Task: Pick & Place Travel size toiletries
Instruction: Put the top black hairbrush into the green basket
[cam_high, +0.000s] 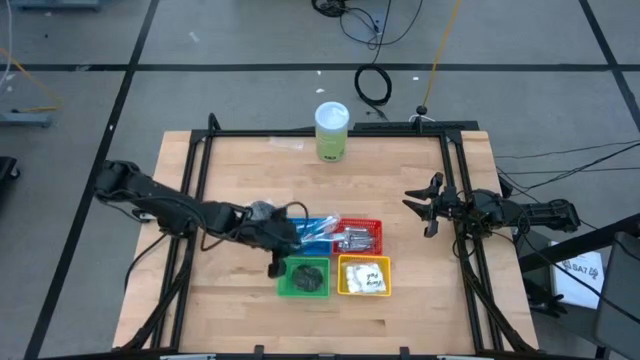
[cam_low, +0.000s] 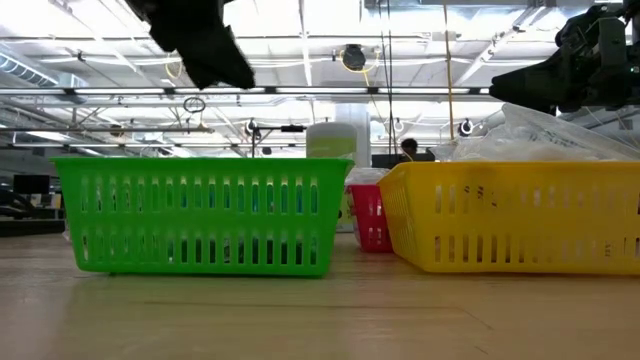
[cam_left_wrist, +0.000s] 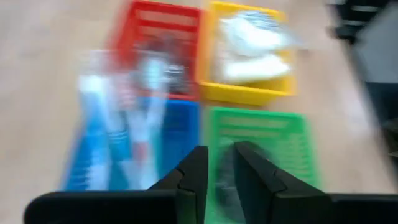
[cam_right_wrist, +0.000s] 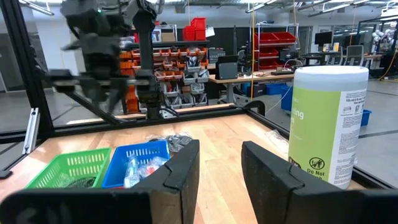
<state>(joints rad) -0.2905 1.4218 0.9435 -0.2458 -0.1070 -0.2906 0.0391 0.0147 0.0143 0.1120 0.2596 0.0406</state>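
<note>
So right now we've got the left gripper (cam_high: 275, 266) hanging just off the green basket (cam_high: 304, 277) at its 9 o'clock edge, jaws narrowed to a slim gap with nothing in them as far as we can tell. The toiletries look sorted except for one dark grey bag still on the table: dark grey puffs (cam_high: 306, 279) in the green basket, white sachets (cam_high: 364, 276) in the yellow basket (cam_high: 364, 276), silver foil tubes (cam_high: 355, 239) in the red basket (cam_high: 360, 235), and the blue-white sticks (cam_high: 316, 231) in the blue basket (cam_high: 318, 234). We'd guess this is the pull-away after a drop, so the trick is to stay this high while swinging, since the green rim sits well below the fingertips and these baskets look light enough to get dragged. The right gripper (cam_high: 432, 207) waits at the counter's (cam_high: 240, 170) 3 o'clock edge with jaws partly open and empty. The green cylinder with a white lid (cam_high: 332, 131) stands at 12 o'clock, well apart from everything.
</note>
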